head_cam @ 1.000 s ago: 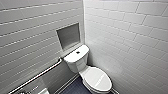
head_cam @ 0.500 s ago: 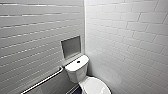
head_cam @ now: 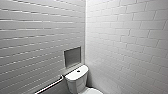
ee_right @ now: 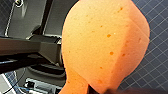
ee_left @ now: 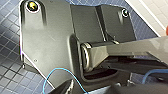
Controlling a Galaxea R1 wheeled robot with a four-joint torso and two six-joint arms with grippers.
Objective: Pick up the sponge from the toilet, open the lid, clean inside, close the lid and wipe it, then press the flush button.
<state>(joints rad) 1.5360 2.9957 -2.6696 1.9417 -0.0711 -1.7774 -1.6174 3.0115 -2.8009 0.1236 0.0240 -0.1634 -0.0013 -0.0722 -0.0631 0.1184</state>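
The orange sponge [ee_right: 105,45] looms large in the right wrist view, pinched at its narrow waist by my right gripper [ee_right: 87,87], which is shut on it above the dark blue tiled floor. The white toilet [head_cam: 76,80] stands low in the head view, in the corner of the room. The small round flush button [head_cam: 78,71] sits in the middle of the tank top. Just a sliver of the lid [head_cam: 93,91] shows at the picture's lower edge. My left gripper [ee_left: 92,88] hangs open over the floor with nothing in it.
White tiled walls meet in a corner behind the toilet. A recessed grey niche [head_cam: 72,56] is set in the left wall above the tank. A metal grab rail [head_cam: 50,85] runs along that wall. The floor [ee_left: 10,75] is small dark blue tiles.
The whole head view has shifted, so the toilet now sits lower in the picture with most of its bowl cut off. The sponge stays in my right gripper.
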